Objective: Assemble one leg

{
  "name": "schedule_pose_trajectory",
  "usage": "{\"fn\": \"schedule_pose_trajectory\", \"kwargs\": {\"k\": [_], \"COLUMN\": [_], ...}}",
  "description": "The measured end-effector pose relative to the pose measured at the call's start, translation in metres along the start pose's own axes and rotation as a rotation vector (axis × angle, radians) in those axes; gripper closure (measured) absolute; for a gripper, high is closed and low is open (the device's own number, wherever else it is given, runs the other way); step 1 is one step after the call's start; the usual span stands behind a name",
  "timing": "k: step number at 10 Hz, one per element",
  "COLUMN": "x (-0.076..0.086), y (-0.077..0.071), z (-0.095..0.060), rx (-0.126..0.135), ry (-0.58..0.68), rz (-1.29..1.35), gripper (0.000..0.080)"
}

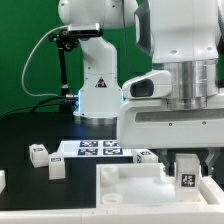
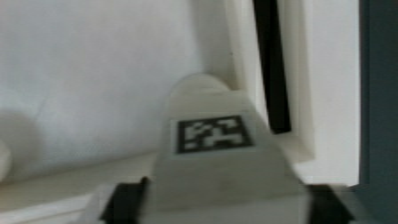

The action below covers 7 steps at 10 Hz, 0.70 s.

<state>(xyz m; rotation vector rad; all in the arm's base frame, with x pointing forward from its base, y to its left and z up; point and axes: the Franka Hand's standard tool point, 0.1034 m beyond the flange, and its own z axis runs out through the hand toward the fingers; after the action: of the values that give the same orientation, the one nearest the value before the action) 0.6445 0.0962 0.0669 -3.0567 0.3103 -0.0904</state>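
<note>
My gripper (image 1: 187, 182) is opening around a leg (image 1: 187, 175), a small white post with a black-and-white tag, at the exterior view's right. It is letting go of the leg at the near right part of the large white tray-like panel (image 1: 120, 176). In the wrist view the leg (image 2: 217, 150) stands upright between my two dark fingers (image 2: 125, 203), tag facing the camera, with my gripper (image 2: 221, 206) opening round its base. The panel's flat white floor (image 2: 89, 70) and raised rim (image 2: 329, 90) lie behind it. Whether the leg touches the panel I cannot tell.
The marker board (image 1: 95, 150) lies behind the panel. Loose legs stand at the exterior view's left (image 1: 38, 153) (image 1: 57, 167) and one behind the panel (image 1: 147, 155). The robot base (image 1: 97, 85) stands at the back, and a white part (image 1: 2, 182) lies at the left edge.
</note>
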Motion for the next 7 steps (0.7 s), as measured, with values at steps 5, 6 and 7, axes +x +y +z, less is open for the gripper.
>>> {"fn": "schedule_pose_trajectory", "kwargs": {"k": [5,6,7], "x": [0.0012,0.001,0.0009], "y": [0.0024,0.0019,0.0014], "z": [-0.0001,-0.0001,0.0], "rx": [0.006,0.007,0.007], "ry": [-0.001,-0.002,-0.002], "rz": [0.165,0.274,0.373], "gripper": [0.0151,0.015,0.015]}}
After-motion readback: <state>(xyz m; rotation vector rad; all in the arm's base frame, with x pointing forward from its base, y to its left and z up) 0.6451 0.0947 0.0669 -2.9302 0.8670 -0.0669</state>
